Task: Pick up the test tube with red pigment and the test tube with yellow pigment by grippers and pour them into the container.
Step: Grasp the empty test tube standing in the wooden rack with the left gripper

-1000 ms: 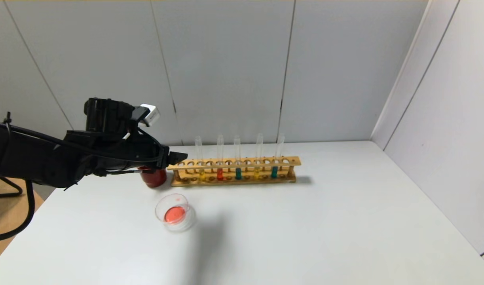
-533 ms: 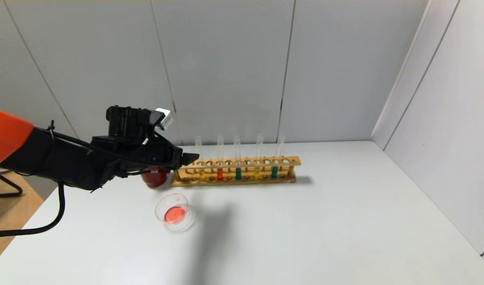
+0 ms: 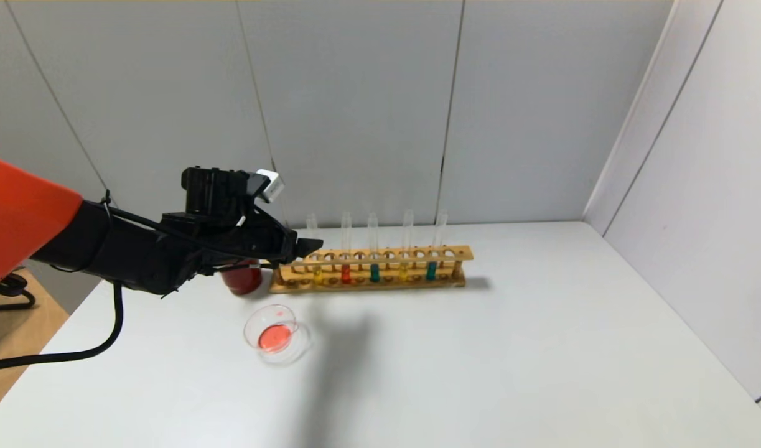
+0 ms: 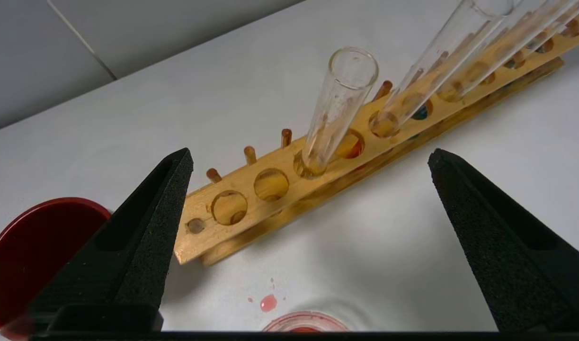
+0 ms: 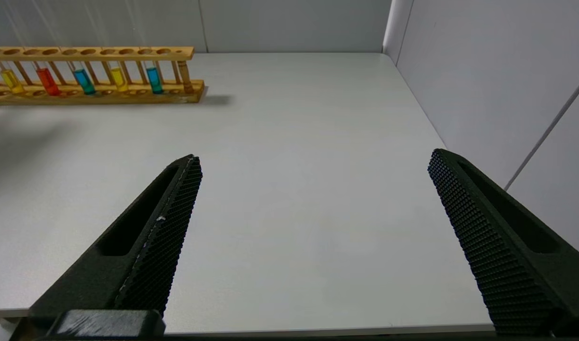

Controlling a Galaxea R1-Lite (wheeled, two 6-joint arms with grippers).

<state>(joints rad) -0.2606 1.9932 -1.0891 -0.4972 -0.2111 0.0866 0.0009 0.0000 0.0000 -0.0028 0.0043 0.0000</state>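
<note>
Slim clear glass test tube with yellow pigment (image 3: 317, 271) stands in the wooden rack (image 3: 455, 254) at centre frame, leftmost tube there. Black left gripper (image 3: 305, 246), jaws wide and empty, has advanced rightward from left of frame to the rack's left end. Red liquid already lies in the shallow round glass container (image 3: 275, 333) lower left, so yellow pickup likely comes next; right gripper (image 5: 313, 222) idle, jaws spread, empty.

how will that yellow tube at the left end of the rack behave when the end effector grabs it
The test tube with yellow pigment looks like thin smooth glass, so probably fragile and slippery. Round and slim, it would likely roll if laid down. Little liquid suggests it is light. The open left end effector is near it.
</note>
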